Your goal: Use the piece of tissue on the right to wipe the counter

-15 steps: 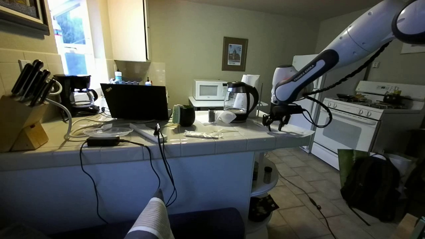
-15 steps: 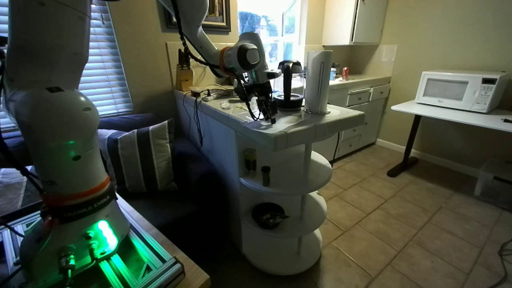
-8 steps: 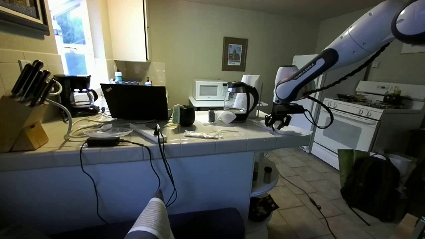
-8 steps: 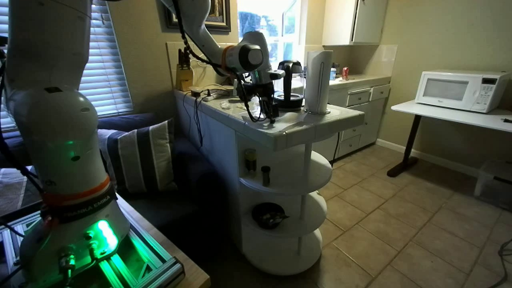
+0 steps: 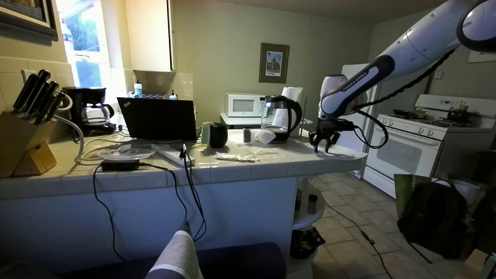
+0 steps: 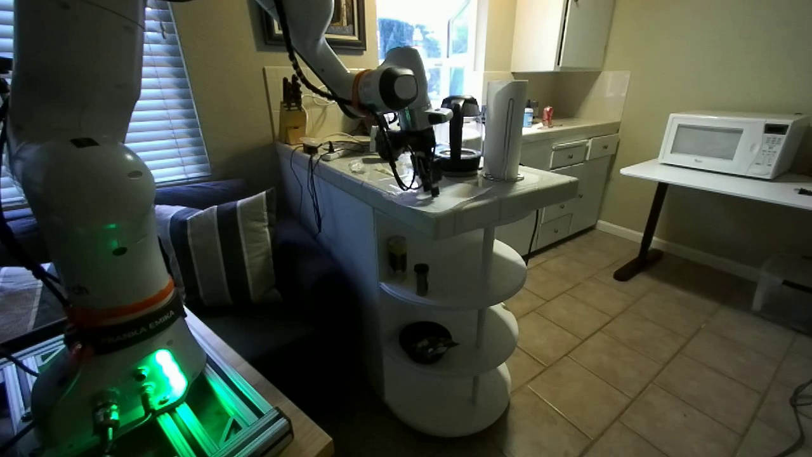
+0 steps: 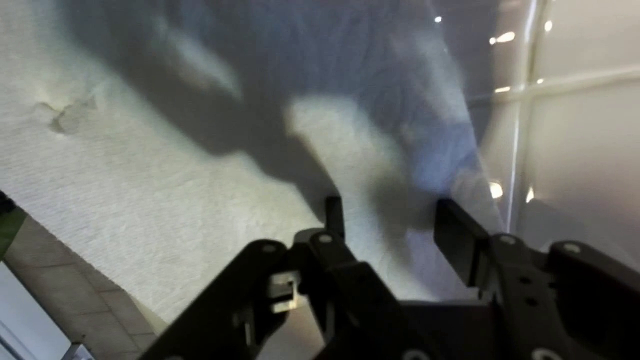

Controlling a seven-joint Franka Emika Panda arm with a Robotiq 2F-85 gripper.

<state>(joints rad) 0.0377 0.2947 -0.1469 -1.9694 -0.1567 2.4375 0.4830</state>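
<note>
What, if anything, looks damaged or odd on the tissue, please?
The tissue shows a small ragged mark in the wrist view, away from the fingers. It looks like a tear or pucker, odd because the paper around it appears smoother.

In an exterior view the surface [image 5: 269,168] goes knife block [image 5: 24,133] far left, then coffee maker [image 5: 91,111], laptop [image 5: 157,118], cup [image 5: 218,135] and kettle [image 5: 275,116] as you head right, with the paper towel roll [image 5: 293,93] tucked just behind the kettle. Tissue's [image 5: 347,152] lying on the right end with the hand [image 5: 322,150] right over it, can't tell if they're touching tbh. Microwave's [image 5: 245,105] back behind the row, and the stove's [image 5: 407,141] off to the right, past the end.
</note>
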